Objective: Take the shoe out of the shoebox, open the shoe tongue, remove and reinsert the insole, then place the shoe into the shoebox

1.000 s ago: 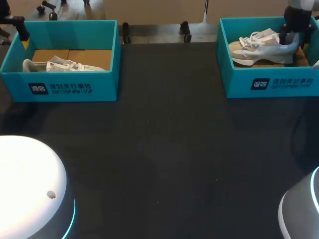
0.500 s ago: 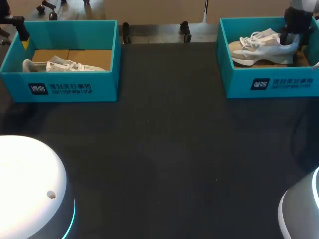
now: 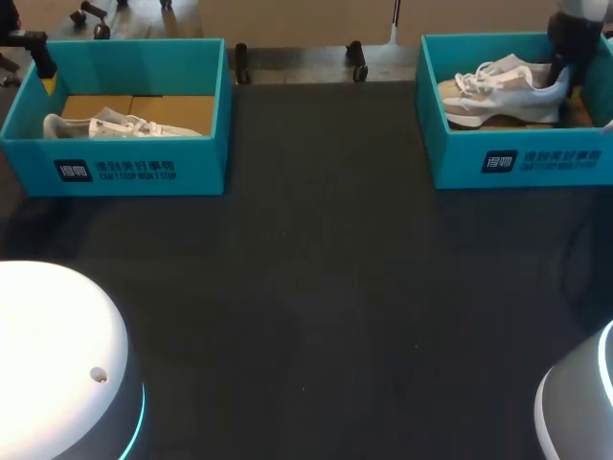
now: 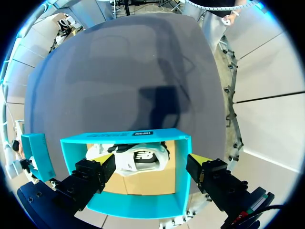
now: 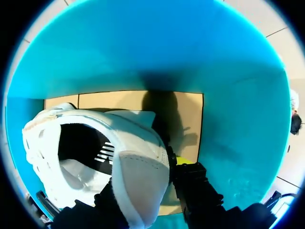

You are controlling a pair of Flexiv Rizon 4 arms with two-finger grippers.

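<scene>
1. Right wrist view: the right end effector is clamped on the heel of the white sneaker. It has one finger on each side of the heel wall, and a yellow tip shows against the back of the heel.
2. Seen from the head view, that sneaker is at the upper right of the frame, inside the right shoebox, with its toe pointing at the box's left wall.
3. To my eye the job now is lifting it out. I would raise it straight up until the sole is above the rim, and only then carry it over the bare table.
4. A heel-only hold leaves the toe free to droop. Slow travel seems wise, or the toe may snag the teal wall and drag the box along.
5. Left wrist view: the left end effector hangs wide open and grips nothing. It is above the left shoebox, where another sneaker lies. It looks well placed to wait there.
</scene>
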